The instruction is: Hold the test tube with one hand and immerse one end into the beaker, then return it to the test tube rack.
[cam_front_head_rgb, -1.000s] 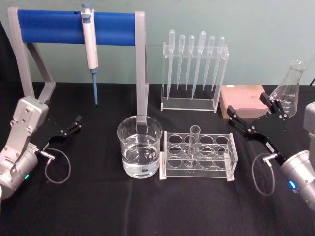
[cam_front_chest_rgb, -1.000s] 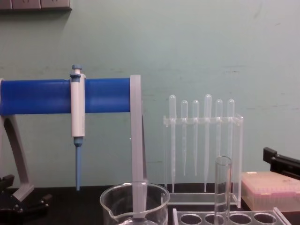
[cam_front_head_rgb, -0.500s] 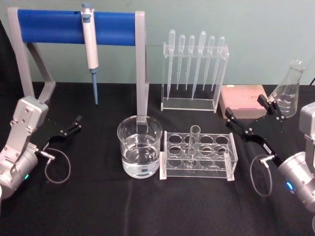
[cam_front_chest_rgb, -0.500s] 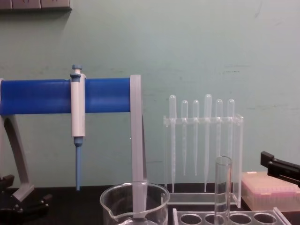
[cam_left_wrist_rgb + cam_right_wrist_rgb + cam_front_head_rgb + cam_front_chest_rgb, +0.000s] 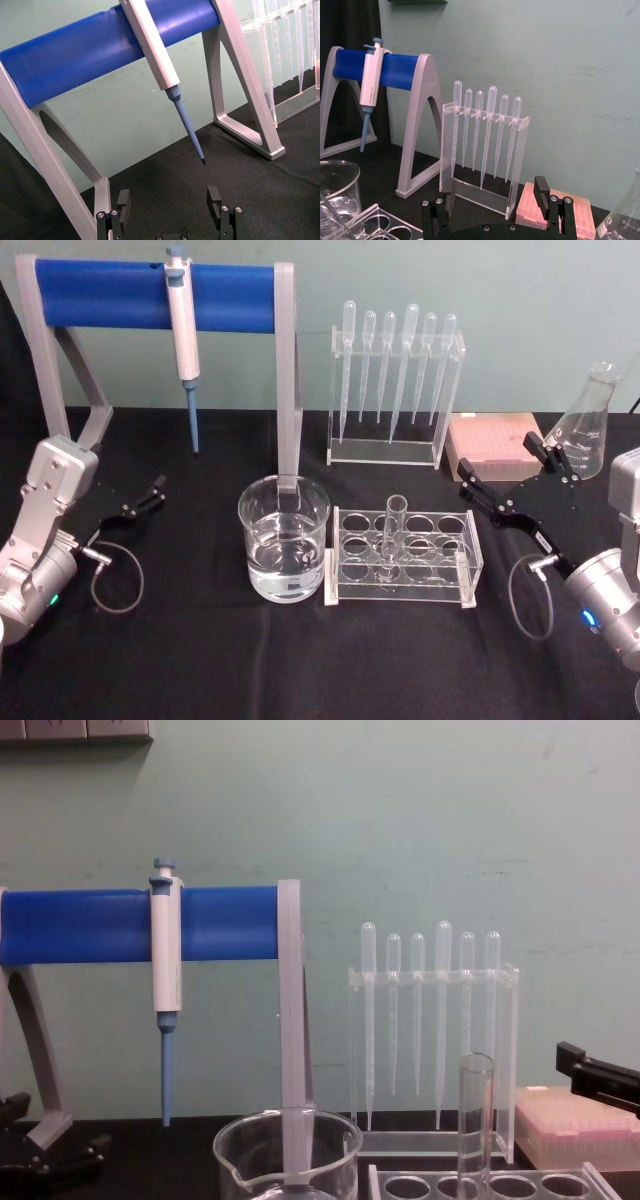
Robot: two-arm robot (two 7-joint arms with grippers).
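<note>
The tube (image 5: 392, 532) stands upright in the clear rack (image 5: 404, 557) mid-bench, just right of the beaker (image 5: 284, 538), which holds clear liquid. My right gripper (image 5: 507, 471) hovers right of the rack, jaws spread, holding nothing, near the flask (image 5: 586, 423). My left gripper (image 5: 137, 498) sits at the bench's left, jaws spread, below the pipettor (image 5: 182, 335).

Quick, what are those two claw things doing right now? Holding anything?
Left gripper: open, holding nothing, above the table's left side.
Right gripper: open, holding nothing, to the right of the rack with the test tube.
</note>
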